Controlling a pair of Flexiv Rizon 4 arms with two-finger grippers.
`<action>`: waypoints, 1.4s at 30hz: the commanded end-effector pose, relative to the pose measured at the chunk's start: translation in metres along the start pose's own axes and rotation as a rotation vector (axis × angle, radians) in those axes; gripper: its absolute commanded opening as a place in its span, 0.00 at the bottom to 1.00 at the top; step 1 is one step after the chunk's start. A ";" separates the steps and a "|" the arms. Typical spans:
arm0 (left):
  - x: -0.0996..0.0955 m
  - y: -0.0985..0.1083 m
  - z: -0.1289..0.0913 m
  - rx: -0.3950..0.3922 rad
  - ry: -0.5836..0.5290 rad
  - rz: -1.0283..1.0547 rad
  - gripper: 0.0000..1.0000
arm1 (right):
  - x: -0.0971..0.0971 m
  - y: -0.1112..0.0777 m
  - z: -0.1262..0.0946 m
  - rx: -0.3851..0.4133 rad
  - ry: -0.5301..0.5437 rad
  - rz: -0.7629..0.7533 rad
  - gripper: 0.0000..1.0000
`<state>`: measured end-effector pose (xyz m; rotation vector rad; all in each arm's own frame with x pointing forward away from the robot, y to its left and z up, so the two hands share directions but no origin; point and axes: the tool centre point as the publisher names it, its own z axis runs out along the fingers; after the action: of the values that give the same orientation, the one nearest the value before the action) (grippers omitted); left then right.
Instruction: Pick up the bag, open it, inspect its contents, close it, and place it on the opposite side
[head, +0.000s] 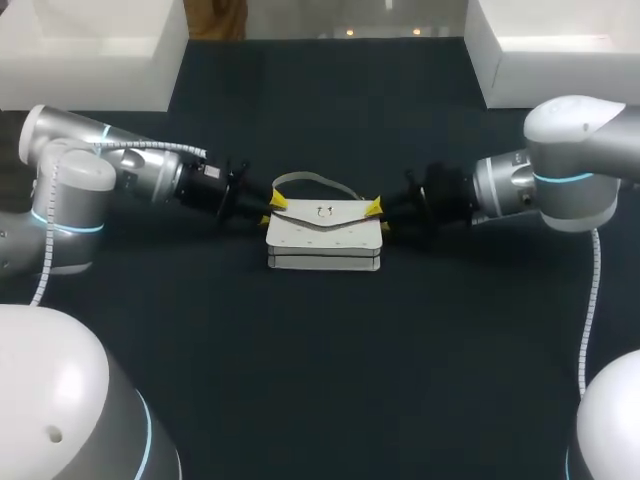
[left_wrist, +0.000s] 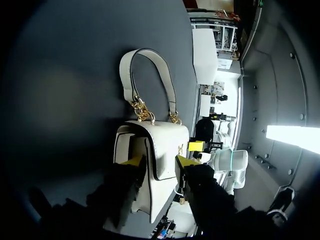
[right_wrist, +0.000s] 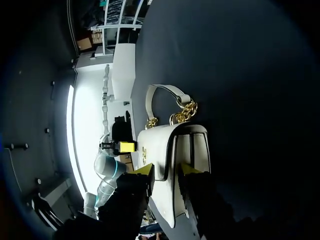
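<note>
Our left hand (left_wrist: 160, 162) and right hand (right_wrist: 167, 170) each grip one end of the bag (head: 322, 235), which lies on its back on the table (head: 320, 385).

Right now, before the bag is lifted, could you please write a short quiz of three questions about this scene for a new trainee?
1. True or false: the flap of the white handbag is lifted open.
2. Where are the left gripper and the right gripper?
A. One at each end of the handbag
B. Both over the handle
C. Both far from the handbag
3. Fill the gap: the chain links that join the handle to the handbag are ___ in colour.

Key: 1 false, the flap lies closed over the front; 2 A; 3 gold.
</note>
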<state>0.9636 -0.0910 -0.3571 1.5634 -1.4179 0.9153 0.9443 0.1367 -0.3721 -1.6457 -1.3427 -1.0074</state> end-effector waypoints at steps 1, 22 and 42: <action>0.008 0.012 -0.017 -0.011 0.007 0.003 1.00 | 0.005 -0.011 -0.012 -0.019 -0.016 -0.003 1.00; 0.008 0.014 -0.064 0.091 -0.077 -0.070 1.00 | -0.003 -0.046 -0.018 0.071 -0.043 -0.017 0.43; -0.002 0.004 -0.076 0.043 -0.157 -0.086 1.00 | -0.006 -0.037 0.000 0.118 -0.052 -0.011 0.00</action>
<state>0.9529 -0.0204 -0.3295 1.7511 -1.4242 0.8256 0.9016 0.1405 -0.3729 -1.5961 -1.4209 -0.8897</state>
